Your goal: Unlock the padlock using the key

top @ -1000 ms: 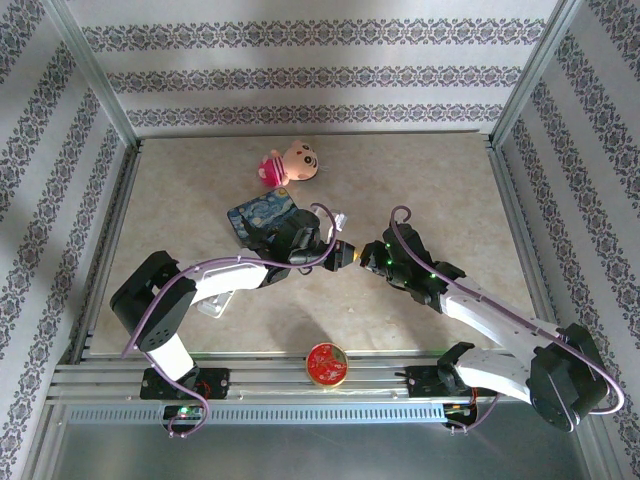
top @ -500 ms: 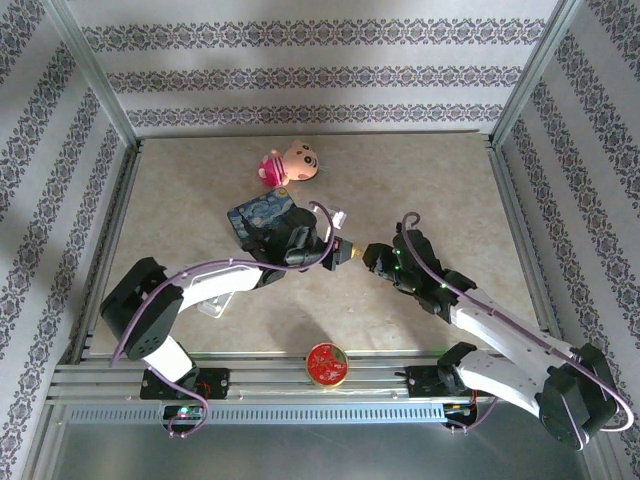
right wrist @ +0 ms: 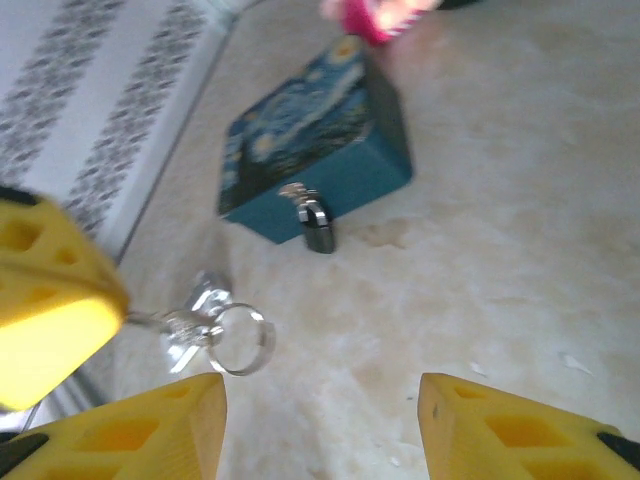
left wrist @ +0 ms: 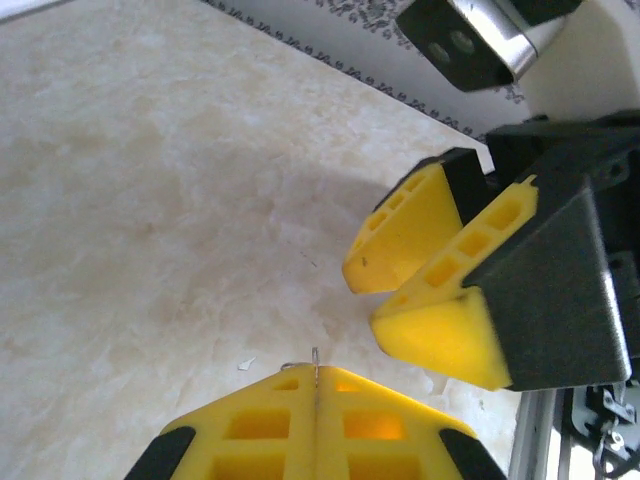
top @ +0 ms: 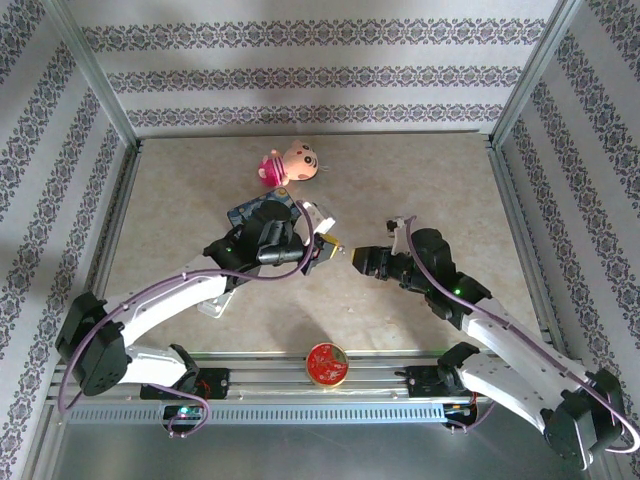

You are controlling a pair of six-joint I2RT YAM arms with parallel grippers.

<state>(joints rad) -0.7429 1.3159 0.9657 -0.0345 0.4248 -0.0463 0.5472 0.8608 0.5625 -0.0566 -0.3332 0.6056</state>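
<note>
— How do the jaws of the left pincer (left wrist: 315, 388) stand?
— They are pressed together, pinching the small thin grey metal key (right wrist: 190, 322). The left wrist view shows a sliver of metal between the yellow pads. The right wrist view, though blurred, shows the key just off the tip with a silvery wire ring (right wrist: 245, 338) hanging on it.
— And the right pincer (right wrist: 320, 398)?
— It is spread, with nothing between its yellow fingers. It faces the left one tip to tip above the beige marbled desk (top: 430, 190), near it but not touching.
— Where is the tiny black-bodied padlock (right wrist: 318, 230) with the thin silvery shackle?
— It hangs at the front wall of the blue painted rectangular tin (right wrist: 320, 140), beyond the key and apart from it. I cannot tell whether its shackle is closed.
— Anything farther out?
— A pink and cream plush toy (top: 290, 165) lies behind that tin. A round red tin (top: 326, 363) sits at the desk's near edge, between the arm bases.
</note>
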